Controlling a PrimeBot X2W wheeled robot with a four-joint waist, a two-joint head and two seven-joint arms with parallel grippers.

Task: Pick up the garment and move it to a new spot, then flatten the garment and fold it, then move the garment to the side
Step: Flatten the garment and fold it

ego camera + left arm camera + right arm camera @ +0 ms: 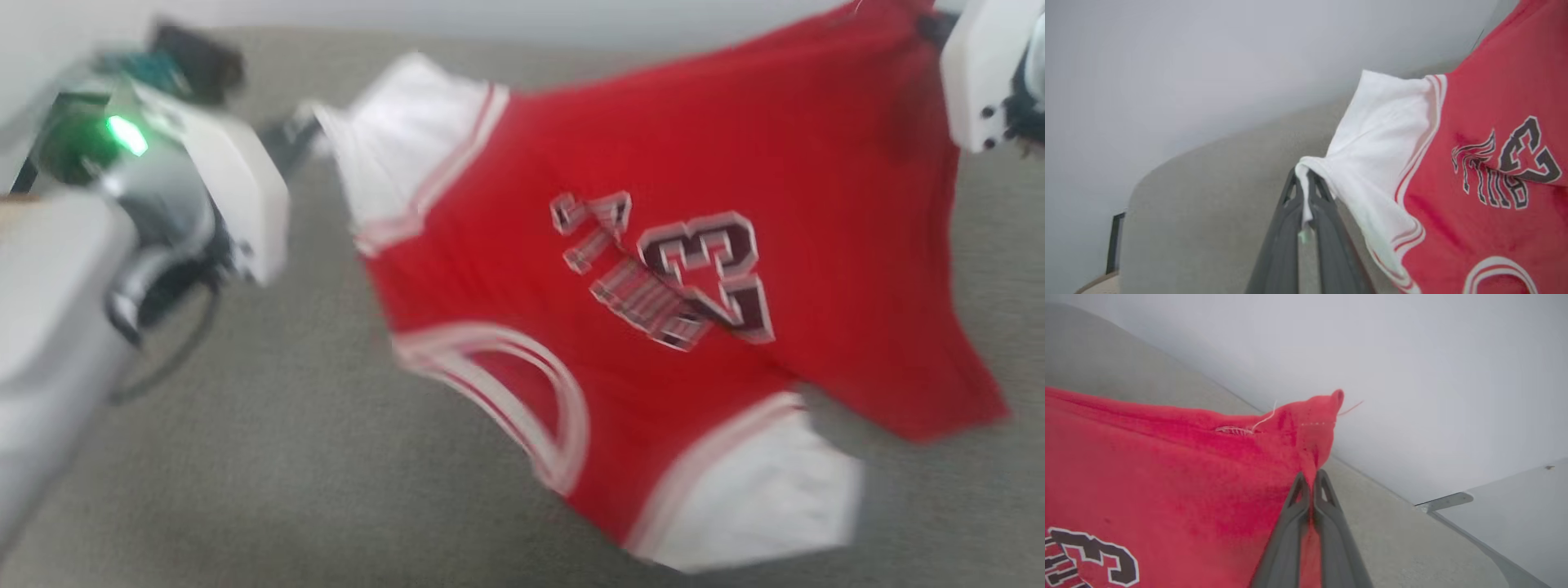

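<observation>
The garment is a red shirt with white sleeves and a dark "23", stretched in the air above the grey-brown surface, neckline toward me. My left gripper is shut on the edge of one white sleeve, which bunches between its dark fingers. My right gripper is shut on a red corner of the garment's hem. In the head view the left gripper meets the sleeve at the upper left, and the white casing of the right arm sits at the top right by the hem.
A grey-brown carpeted surface lies under the garment and runs back to a pale wall. My left arm's pale casing with a green light fills the left side of the head view. A pale panel with a metal edge is at the right.
</observation>
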